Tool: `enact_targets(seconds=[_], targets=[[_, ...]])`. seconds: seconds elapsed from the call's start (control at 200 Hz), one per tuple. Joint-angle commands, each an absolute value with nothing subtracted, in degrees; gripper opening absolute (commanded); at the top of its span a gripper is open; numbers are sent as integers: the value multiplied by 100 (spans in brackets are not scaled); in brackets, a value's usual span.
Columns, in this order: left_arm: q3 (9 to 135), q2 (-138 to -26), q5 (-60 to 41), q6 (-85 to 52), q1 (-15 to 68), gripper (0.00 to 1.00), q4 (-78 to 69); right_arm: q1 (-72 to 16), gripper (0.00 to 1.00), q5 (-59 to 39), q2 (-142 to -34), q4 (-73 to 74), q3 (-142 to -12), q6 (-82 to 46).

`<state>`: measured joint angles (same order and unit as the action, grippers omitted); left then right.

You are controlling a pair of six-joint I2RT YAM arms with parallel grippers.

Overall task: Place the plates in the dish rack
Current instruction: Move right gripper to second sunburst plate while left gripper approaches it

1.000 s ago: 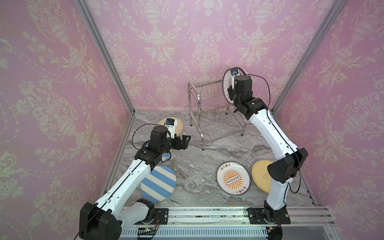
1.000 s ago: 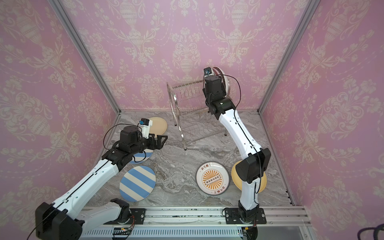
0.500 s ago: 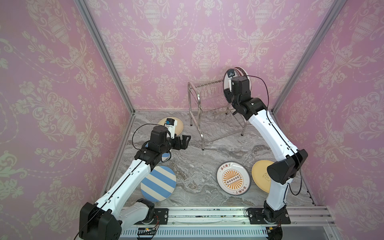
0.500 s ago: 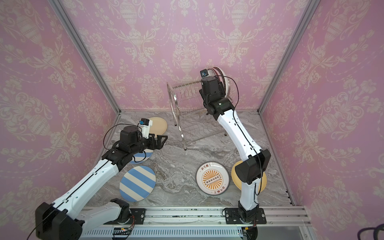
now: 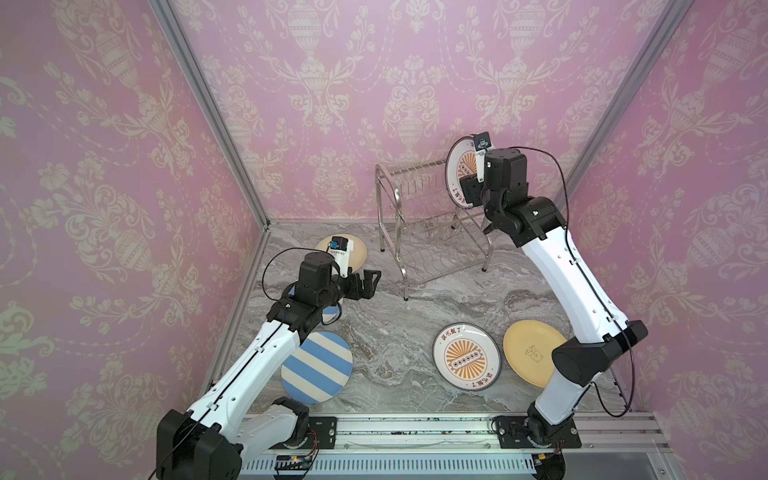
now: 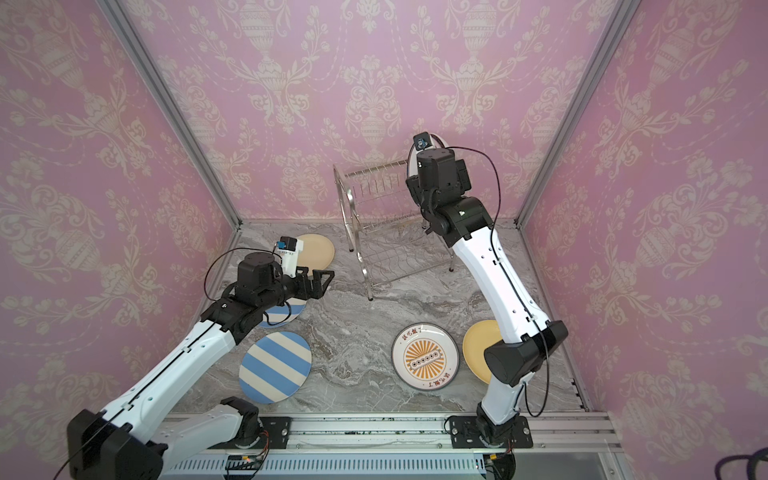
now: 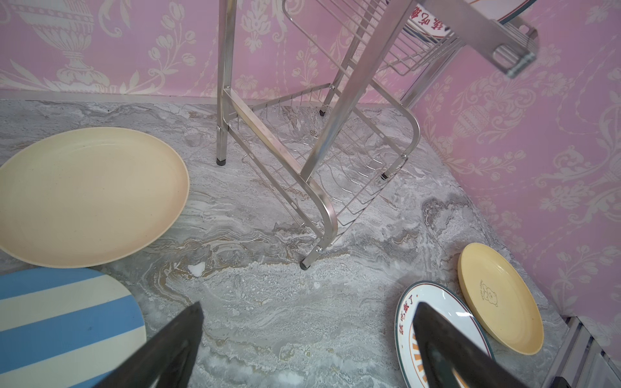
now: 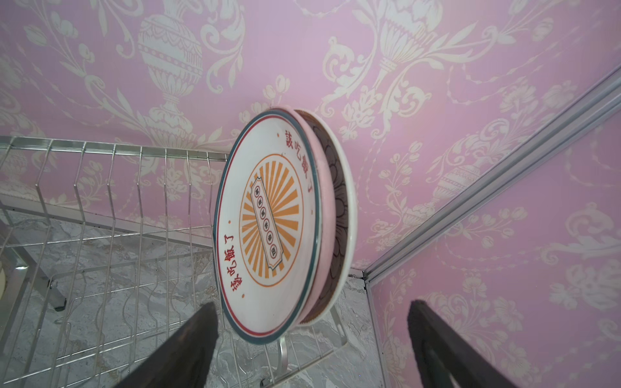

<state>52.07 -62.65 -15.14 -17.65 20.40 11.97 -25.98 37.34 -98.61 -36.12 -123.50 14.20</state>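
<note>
The shiny wire rack (image 5: 432, 232) stands at the far side of the table (image 5: 415, 307), close to the back wall. Three plates stand on edge at the right end of its top shelf. The front one is a white sun plate (image 8: 268, 225) with orange rays. Behind it is a pink plate (image 8: 326, 208), and behind that is a dark flower plate (image 8: 340, 215).

The right gripper (image 8: 312, 312) is up high, just beside these plates. Its jaws are spread wide and do not squeeze anything. The low edge of the sun plate shows between them.

The left gripper (image 5: 373, 284) hangs low over the table, to the left of the rack. Its jaws are spread too and hold nothing.

Five plates lie flat on the table. A cream plate (image 5: 358, 255) lies far left, beside the rack. A striped plate (image 6: 286, 311) lies partly under the left arm. A second striped plate (image 5: 318, 368) lies at the near left. A second sun plate (image 5: 465, 357) lies at the near right. A yellow plate (image 5: 530, 353) lies just beside it on the right, partly under the right arm.
</note>
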Motion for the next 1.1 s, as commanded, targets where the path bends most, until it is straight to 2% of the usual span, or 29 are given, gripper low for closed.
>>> enact_targets(seconds=[0.0,0.145,0.325,0.64,0.816,1.096], targets=[[5247,-6170,-1547,-1693,1995,99,1382,-2615,92,3882,-9504,-3944,-12151,1149],[5265,-6103,-1563,-1655,1995,99,1440,-2623,93,3836,-9041,-4445,-11878,836],[5218,-6034,-1640,-1627,1996,99,1444,-2613,95,3327,-7902,-5233,-10876,-17],[4800,-5902,-1854,-1890,2022,99,1207,-2590,96,2076,-5988,-5917,-7846,-1884],[4263,-5722,-1863,-2181,2085,99,860,-2530,97,1437,-5460,-5850,-6216,-2678],[3402,-5876,-1834,-2605,2298,99,221,-2478,97,883,-5014,-5675,-4784,-3715]])
